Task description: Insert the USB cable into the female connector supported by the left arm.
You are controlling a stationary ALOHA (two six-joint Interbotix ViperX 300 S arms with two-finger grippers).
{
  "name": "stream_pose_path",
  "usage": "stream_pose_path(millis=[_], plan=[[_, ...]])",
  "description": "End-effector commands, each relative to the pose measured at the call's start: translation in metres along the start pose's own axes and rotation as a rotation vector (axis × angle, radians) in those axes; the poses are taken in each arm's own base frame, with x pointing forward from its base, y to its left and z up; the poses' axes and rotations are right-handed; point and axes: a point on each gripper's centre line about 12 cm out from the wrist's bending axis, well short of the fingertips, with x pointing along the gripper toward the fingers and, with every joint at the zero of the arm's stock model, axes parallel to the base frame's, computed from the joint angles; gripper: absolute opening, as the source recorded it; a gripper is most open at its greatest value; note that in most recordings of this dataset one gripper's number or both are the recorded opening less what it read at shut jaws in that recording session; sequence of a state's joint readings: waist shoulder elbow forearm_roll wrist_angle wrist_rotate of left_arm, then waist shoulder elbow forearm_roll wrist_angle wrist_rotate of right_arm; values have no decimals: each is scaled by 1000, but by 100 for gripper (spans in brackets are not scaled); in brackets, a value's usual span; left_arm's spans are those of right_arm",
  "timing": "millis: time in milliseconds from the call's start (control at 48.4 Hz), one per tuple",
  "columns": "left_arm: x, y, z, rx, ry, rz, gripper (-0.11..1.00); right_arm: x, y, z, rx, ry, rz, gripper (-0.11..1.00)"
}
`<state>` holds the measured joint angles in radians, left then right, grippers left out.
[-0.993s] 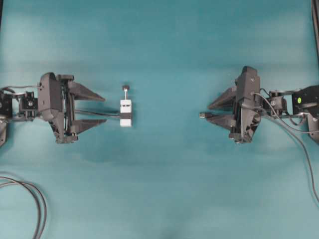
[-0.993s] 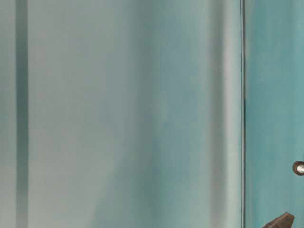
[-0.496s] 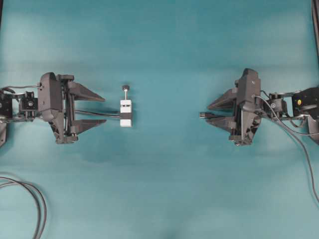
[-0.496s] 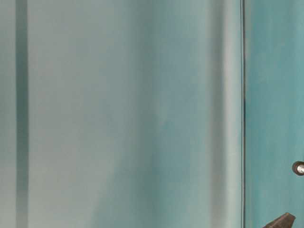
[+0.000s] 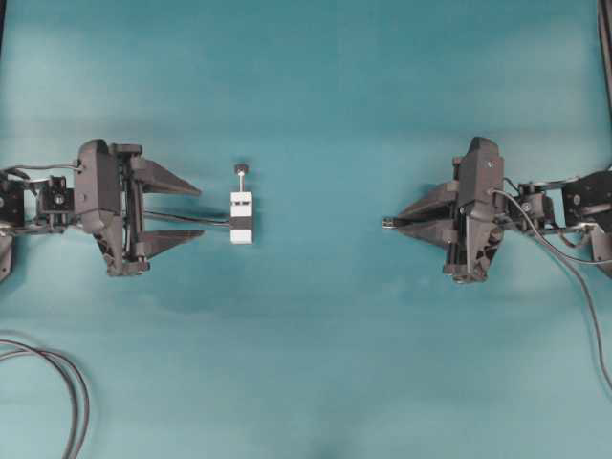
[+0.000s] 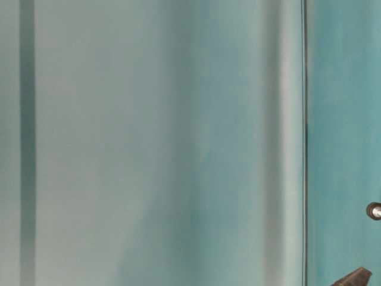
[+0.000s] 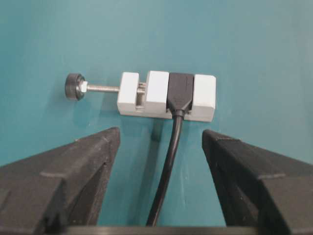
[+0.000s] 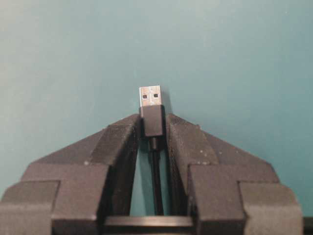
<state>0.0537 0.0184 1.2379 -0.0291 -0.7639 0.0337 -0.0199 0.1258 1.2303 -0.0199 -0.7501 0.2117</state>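
The USB cable (image 8: 152, 120) sits pinched at its plug between the right gripper (image 8: 152, 132) jaws, so we judge the pickup done. The female connector (image 5: 241, 216) lies on the counter (image 5: 316, 344) ahead of the wide-apart left gripper (image 5: 186, 212), ungrasped; next we must clamp it.

Matt teal desk (image 5: 316, 363), matt black plastic claw fingers (image 8: 117, 147) with a faintly grainy surface, shiny metal tip on the USB cable (image 8: 150, 96), smooth black plastic female connector (image 7: 166, 95), threaded metal pin (image 7: 102, 88), glossy black cable (image 7: 168, 161)
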Motion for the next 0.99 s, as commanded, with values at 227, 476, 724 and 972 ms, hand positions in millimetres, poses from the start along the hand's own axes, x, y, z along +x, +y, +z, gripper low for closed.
stream_pose_path(millis=[227,476,724,972], plan=[[2,-2,2,28,10,-12,81,5,7,1,-74,46,34,21],[4,-6,7,78,-18,-23,81,19,8,36,-116,-49,29,21],[9,-7,-1,79,-12,-23,80,30,11,71,-129,-47,15,21],[21,-5,-7,68,-50,-8,80,35,13,92,-180,-16,0,21]])
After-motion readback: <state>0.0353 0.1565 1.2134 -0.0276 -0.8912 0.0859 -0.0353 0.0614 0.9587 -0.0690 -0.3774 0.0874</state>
